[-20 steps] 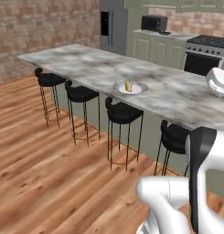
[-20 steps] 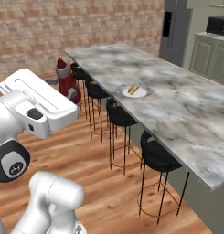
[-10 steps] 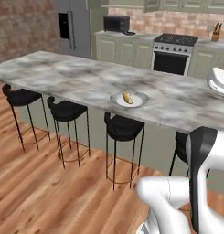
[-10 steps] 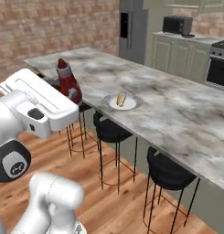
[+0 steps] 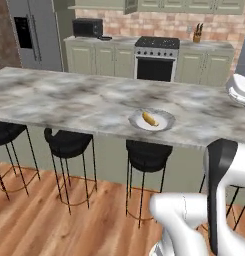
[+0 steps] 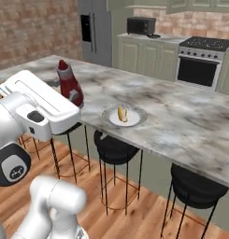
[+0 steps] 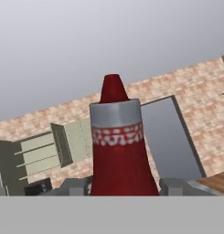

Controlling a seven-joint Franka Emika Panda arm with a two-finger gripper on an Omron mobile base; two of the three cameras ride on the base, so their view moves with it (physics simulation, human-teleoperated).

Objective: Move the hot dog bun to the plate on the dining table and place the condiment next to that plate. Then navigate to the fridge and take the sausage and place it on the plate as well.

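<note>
Condiment (image 7: 117,151) sitting between the jaws, probably clamped, high beside the dining table (image 6: 181,116). Risking bumping the hot dog bun (image 6: 121,113) off the plate (image 6: 134,116) below and ahead, if coming down too close.

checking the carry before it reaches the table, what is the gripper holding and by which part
The gripper holds the red condiment bottle by its lower body, one finger on each side, with the neck and cap pointing away from the hand.
</note>
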